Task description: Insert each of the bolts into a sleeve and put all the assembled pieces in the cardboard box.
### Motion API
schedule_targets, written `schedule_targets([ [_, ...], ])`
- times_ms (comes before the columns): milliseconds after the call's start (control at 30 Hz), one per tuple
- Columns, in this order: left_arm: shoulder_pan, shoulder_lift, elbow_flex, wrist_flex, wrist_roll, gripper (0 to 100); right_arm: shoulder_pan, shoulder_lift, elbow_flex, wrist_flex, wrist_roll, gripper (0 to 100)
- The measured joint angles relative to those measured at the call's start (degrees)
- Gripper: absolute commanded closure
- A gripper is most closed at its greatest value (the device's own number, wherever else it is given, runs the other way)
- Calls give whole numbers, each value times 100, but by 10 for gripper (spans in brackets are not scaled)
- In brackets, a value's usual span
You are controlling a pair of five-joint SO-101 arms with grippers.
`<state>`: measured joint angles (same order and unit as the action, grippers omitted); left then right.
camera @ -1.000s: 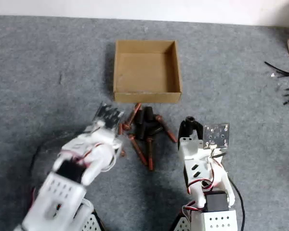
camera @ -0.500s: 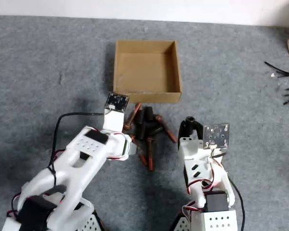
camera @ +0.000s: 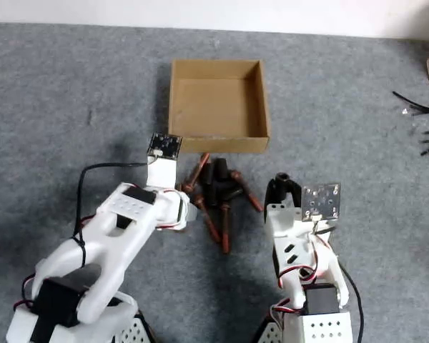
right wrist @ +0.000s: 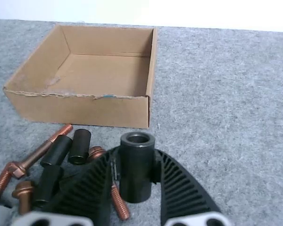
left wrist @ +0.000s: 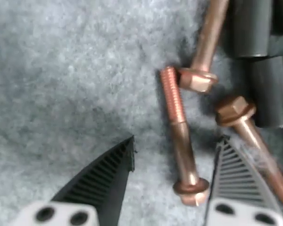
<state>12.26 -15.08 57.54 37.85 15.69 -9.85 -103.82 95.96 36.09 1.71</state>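
At lower left of the high view, left gripper spread wide, copper bolt lying between its fingers | centre: bolt-and-sleeve pile just below cardboard box | lower right: right gripper clamped on upright black sleeve.

Soft, even, fairly bright light falls on the grey mat; the cardboard box and left arm cast faint shadows toward 9 o'clock.
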Motion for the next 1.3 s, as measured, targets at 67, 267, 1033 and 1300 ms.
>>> schedule_targets([
  [67,-70,0,0,0,0,777,0,0,0,0,0,995],
  [267,-105,0,0,0,-88,934,0,0,0,0,0,995],
  [1033,-1002,0,-1310,2207,-5169,995,0,0,0,0,0,994],
  [1300,-1987,0,-1389,2708,-8941,995,0,0,0,0,0,994],
])
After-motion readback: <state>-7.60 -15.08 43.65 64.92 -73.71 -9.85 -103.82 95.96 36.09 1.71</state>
